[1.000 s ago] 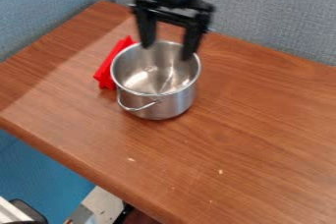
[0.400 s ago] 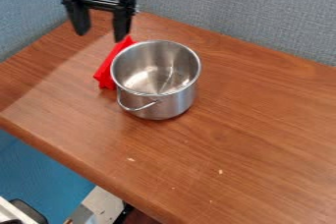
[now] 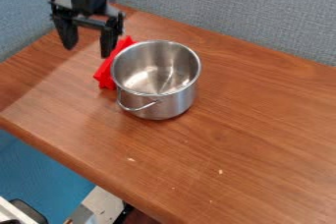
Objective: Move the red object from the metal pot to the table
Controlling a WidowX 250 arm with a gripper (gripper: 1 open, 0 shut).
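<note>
The metal pot (image 3: 156, 78) stands upright near the middle of the wooden table (image 3: 250, 140), and nothing shows inside it. The red object (image 3: 106, 66) lies on the tabletop against the pot's left side, partly hidden behind the rim. My gripper (image 3: 86, 39) hangs pointing down at the upper left, just above and left of the red object. Its two dark fingers (image 3: 63, 34) are spread wide and hold nothing.
A blue textured wall (image 3: 250, 12) runs behind the table. The table's front edge drops off at the lower left, with floor and a white object (image 3: 105, 208) below.
The gripper has moved from above the pot leftward and a little lower, to beside the red object. It stayed open. Pot and red object have not moved.
</note>
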